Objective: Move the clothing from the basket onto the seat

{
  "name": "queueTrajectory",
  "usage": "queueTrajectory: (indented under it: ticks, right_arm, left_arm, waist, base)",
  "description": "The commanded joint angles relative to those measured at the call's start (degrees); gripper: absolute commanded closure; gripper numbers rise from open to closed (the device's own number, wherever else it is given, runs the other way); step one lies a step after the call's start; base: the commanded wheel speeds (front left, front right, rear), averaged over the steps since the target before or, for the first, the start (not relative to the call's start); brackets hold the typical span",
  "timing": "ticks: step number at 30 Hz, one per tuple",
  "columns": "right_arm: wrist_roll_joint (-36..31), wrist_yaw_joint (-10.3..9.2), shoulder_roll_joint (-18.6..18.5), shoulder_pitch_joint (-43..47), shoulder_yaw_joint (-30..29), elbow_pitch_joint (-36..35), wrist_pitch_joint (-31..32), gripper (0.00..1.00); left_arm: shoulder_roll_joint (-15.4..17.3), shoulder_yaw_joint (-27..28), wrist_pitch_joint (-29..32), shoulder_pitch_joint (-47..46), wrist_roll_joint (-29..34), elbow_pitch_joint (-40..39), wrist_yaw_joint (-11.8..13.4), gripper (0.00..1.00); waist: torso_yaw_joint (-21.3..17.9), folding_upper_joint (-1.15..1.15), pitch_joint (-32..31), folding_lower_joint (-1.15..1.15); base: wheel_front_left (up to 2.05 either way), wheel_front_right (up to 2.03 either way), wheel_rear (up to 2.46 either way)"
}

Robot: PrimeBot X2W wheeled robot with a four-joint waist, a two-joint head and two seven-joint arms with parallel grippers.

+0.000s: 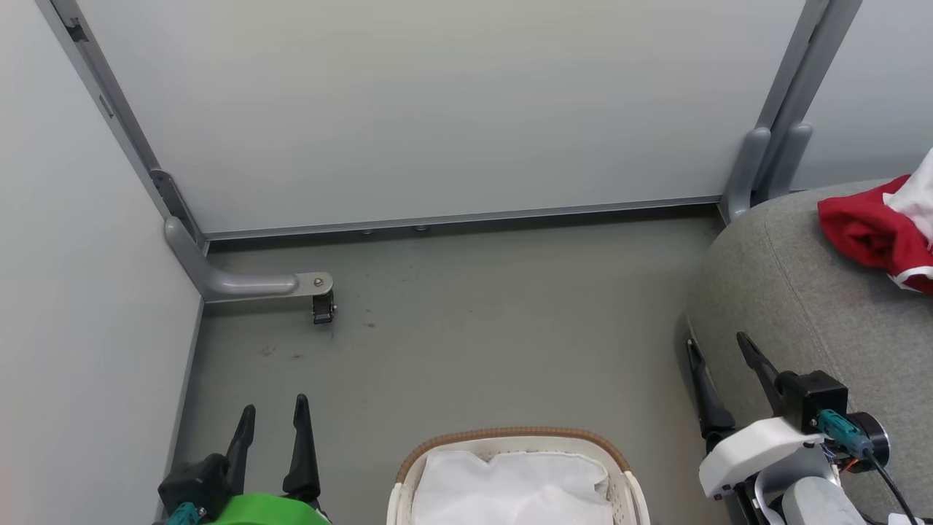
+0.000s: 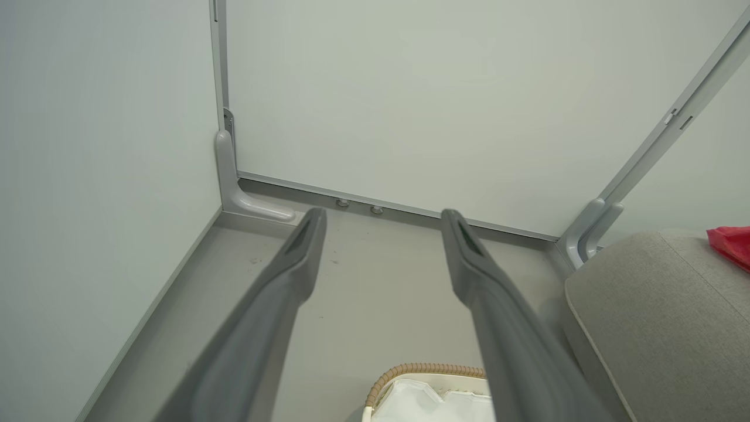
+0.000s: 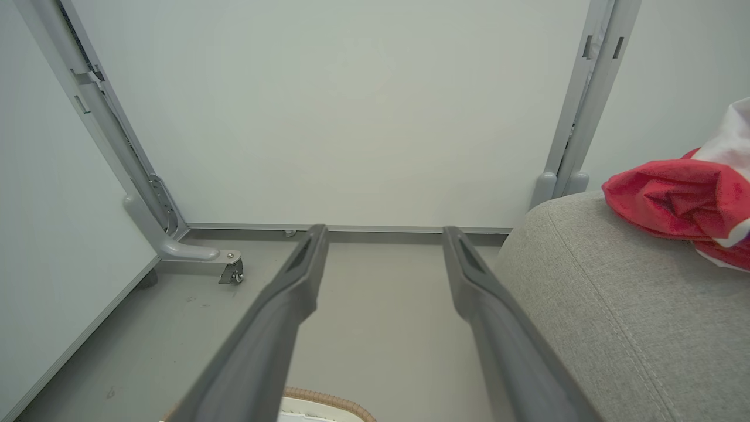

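Red clothing (image 1: 867, 233), one heap, on one seat (image 1: 794, 306); one basket (image 1: 510, 434); two pairs of jaws spread.

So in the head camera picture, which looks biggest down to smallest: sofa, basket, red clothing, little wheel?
1. sofa
2. basket
3. red clothing
4. wheel
The basket and red clothing are both cut off by the picture's edge, so their order is unsure.

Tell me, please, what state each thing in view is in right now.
Left gripper, open, holding nothing.
Right gripper, open, holding nothing.
Basket, upright, white sheet inside.
Clothing, crumpled on the sofa.
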Motion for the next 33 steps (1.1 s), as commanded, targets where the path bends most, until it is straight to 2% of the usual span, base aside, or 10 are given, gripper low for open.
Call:
queueTrajectory:
  ticks: [1, 17, 18, 22, 33]
  right_arm:
    - [0.15, -0.06, -0.23, 0.93, 0.08, -0.26, -0.26, 0.0]
    - [1.12, -0.06, -0.23, 1.14, 0.47, -0.67, -0.27, 0.0]
    - [0.87, 0.0, 0.0, 0.69, 0.53, -0.45, -0.01, 1.0]
    - [1.67, 0.01, 0.35, 1.24, 0.25, 1.13, 0.5, 1.0]
    - [14.1, 0.0, 0.26, 1.15, -0.86, -0.1, 3.77, 1.0]
  left_arm:
    - [0.08, 0.1, -0.2, -0.15, 0.12, 0.14, 0.25, 0.0]
    - [0.08, -0.34, -0.2, -0.89, 1.59, -0.34, -0.27, 0.0]
    - [0.0, -0.35, -0.01, -0.13, 1.46, -0.2, -0.09, 1.0]
    - [-0.04, -0.38, 0.53, 0.04, 0.66, 1.26, -0.13, 1.0]
    - [-0.02, 1.87, 3.65, -1.17, -9.8, 0.51, -0.8, 1.0]
  waist:
    - [-0.1, 0.0, -0.04, 0.0]
    - [-0.22, 0.0, -0.02, 0.0]
    - [-0.22, 0.0, -0.03, 0.0]
    - [-0.24, 0.0, 0.0, 0.0]
    - [-0.61, 0.0, 0.12, 0.0]
  base:
    - [0.0, 0.0, 0.0]
    - [0.0, 0.0, 0.0]
    - [0.0, 0.0, 0.0]
    - [0.0, 0.0, 0.0]
    - [0.0, 0.0, 0.0]
